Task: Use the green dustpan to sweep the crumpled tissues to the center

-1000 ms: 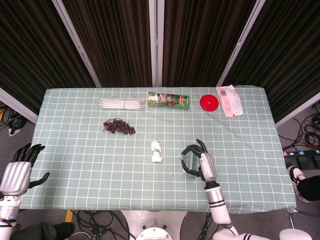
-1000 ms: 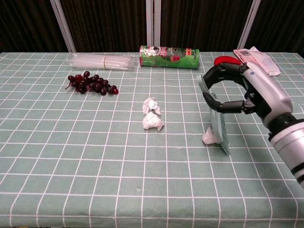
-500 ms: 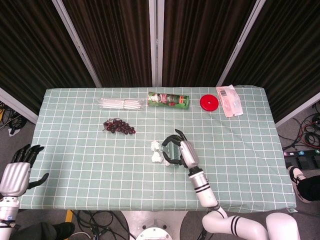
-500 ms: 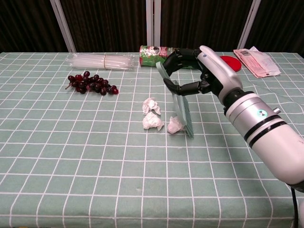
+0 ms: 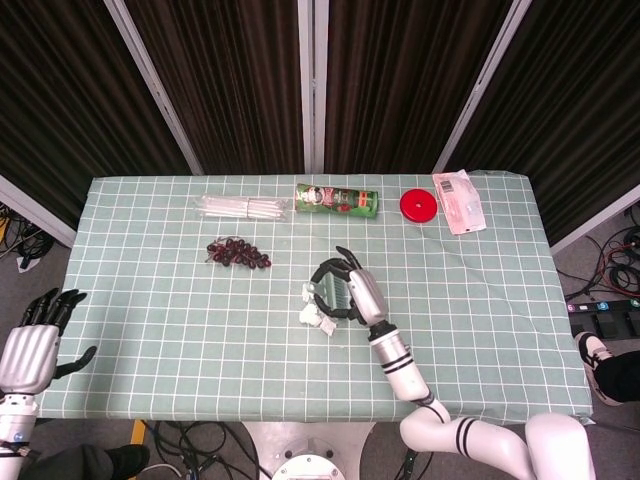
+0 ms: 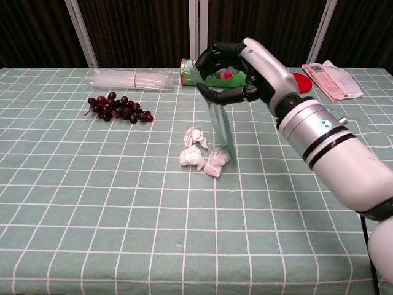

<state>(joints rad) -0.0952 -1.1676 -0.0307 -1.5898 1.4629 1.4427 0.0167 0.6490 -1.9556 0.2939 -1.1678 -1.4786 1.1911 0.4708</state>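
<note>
- Checked green cloth covers the table [image 6: 73,233]; dark curtains hang behind it.
- Nearest, off the table's left edge: left hand [image 5: 30,345], fingers spread, holding nothing, idle as it was a second ago.
- Mid-table: right hand [image 6: 236,74] grips the top of the green dustpan [image 6: 219,126], fingers curled over its upper edge, thumb underneath. The pan stands near upright, lower edge on the cloth.
- Directly below the fingers, at the pan's lower edge: one crumpled tissue [image 6: 216,163], touching the pan. Just left of it a second tissue [image 6: 192,157], and a third tissue [image 6: 196,136] just beyond that one.
- Change: a second ago the pan and this tissue sat well right of the pair; half a second ago they were close beside it; now the swept tissue is pressed against the pair.
- Judgement: the three tissues are gathered near the table's middle, so the sweep looks close to done; any further push risks scattering the cluster leftward.
- Beyond the fingers, to the left: grapes [image 6: 116,108], then a bundle of clear straws [image 6: 132,78].
- Just behind the fingers: green can [image 6: 230,74] lying on its side, partly hidden.
- Far right of the fingers: red lid [image 5: 419,205] and a plastic packet [image 5: 458,201].
</note>
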